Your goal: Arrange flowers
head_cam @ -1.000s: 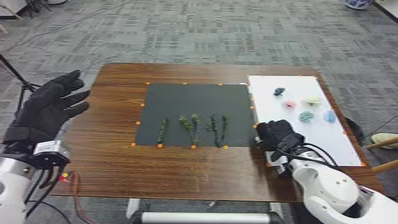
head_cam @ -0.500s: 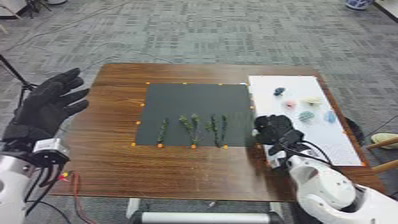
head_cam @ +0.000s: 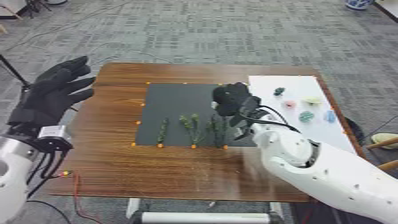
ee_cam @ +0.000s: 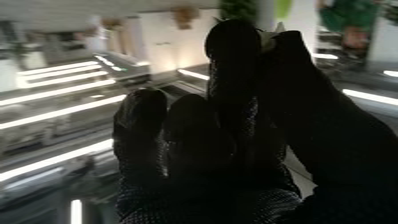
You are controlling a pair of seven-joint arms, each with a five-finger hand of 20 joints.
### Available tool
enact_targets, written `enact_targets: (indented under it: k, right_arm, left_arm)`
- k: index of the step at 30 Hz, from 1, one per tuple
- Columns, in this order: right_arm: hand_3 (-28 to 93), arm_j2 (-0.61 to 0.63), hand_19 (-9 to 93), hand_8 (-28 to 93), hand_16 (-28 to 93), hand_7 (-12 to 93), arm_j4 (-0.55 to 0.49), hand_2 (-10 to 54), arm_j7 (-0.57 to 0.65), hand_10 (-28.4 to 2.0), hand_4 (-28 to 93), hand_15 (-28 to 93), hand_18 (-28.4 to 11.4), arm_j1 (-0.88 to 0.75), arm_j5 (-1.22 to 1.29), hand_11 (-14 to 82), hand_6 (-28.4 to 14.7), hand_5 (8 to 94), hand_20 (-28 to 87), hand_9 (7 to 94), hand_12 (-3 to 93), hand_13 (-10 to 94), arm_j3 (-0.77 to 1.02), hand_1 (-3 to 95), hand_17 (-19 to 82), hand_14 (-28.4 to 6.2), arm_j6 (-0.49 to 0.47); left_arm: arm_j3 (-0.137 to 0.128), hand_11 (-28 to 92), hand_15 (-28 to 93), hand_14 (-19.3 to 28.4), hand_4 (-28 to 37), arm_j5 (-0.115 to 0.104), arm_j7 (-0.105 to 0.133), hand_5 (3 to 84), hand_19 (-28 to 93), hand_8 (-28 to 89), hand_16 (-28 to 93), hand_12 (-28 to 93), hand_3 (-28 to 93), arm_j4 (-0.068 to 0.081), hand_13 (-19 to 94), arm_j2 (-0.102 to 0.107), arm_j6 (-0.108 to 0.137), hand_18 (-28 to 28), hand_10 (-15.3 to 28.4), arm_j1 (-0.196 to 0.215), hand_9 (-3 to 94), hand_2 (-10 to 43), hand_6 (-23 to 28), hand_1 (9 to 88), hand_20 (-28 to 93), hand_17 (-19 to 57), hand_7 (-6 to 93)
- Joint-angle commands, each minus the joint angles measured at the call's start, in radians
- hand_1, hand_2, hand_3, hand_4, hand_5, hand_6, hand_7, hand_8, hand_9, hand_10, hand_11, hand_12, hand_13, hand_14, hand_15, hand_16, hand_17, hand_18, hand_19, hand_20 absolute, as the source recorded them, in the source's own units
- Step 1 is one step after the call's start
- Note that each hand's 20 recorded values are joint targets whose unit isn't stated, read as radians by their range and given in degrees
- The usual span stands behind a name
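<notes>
Robot's right hand in black fabric glove (head_cam: 233, 99): held over right part of dark grey rectangular mat (head_cam: 182, 97); clamped, between thumb and a finger, on small whitish petal-like piece (ee_cam: 269, 39).
Thin single green stem (head_cam: 163, 132): lying on mat, left of right hand and nearer the robot.
Forked leafy green stem (head_cam: 193, 129): lying next along, closer to right hand.
Paired slim green stems (head_cam: 218, 134): lying just on near side of right hand; upper ends hard to make out against glove.
Five small flower heads, dark (head_cam: 279, 92), pink (head_cam: 290, 104), cream-yellow (head_cam: 311, 101), teal (head_cam: 306, 117) and blue (head_cam: 330, 116): grouped right of right hand, on white rectangular sheet (head_cam: 339, 142).
Robot's left hand in black fabric glove (head_cam: 55, 92): held well left of right hand, opened out with fingers straight.
</notes>
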Motion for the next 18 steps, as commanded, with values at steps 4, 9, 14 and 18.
enact_targets:
  k: [4,9,14,18]
  right_arm:
    - [80,-0.235,83,-3,38,50,0.012,-9.5,-0.012,-3.5,-28,79,-19.7,0.201,-0.004,22.6,2.0,75.1,55,86.8,53.0,74,-0.164,50.0,34,-4.0,0.003]
    - [84,-0.325,83,-4,38,49,0.094,-9.5,-0.022,-3.2,-28,79,-19.7,0.251,-0.007,21.2,2.0,75.2,55,87.1,52.6,74,-0.226,48.5,34,-4.1,0.001]
    - [84,-0.405,83,-4,38,49,0.162,-9.5,0.016,-3.2,-28,79,-19.8,0.320,-0.014,20.7,2.0,75.4,55,87.2,52.6,74,-0.316,48.8,34,-4.1,-0.018]
    - [84,-0.454,83,-5,38,49,0.214,-9.5,0.033,-3.4,-28,80,-19.8,0.393,-0.003,20.6,2.0,75.7,55,87.2,53.0,74,-0.414,49.3,34,-4.1,-0.011]
  left_arm:
    - [0.008,22,43,12.6,-26.8,0.011,-0.006,21.8,39,-11,-5,19,68,0.004,7,0.055,-0.007,19.8,9.6,-0.060,16.9,-2.6,1.4,25.4,9,-10.8,22.8]
    - [0.030,22,43,13.1,-26.8,0.037,-0.029,21.9,39,-11,-5,19,68,0.011,7,0.079,0.029,19.8,9.6,-0.103,16.9,-2.7,1.5,25.3,9,-10.9,22.8]
    - [0.046,22,43,12.7,-27.0,0.038,-0.013,22.0,39,-11,-5,20,68,0.010,7,0.093,0.033,19.6,9.7,-0.122,17.0,-2.9,1.5,25.2,9,-11.2,22.8]
    - [0.065,22,43,12.5,-27.0,0.038,0.000,22.2,39,-11,-5,20,68,0.013,7,0.105,0.041,19.5,9.7,-0.142,17.0,-2.9,1.5,25.1,9,-11.3,22.7]
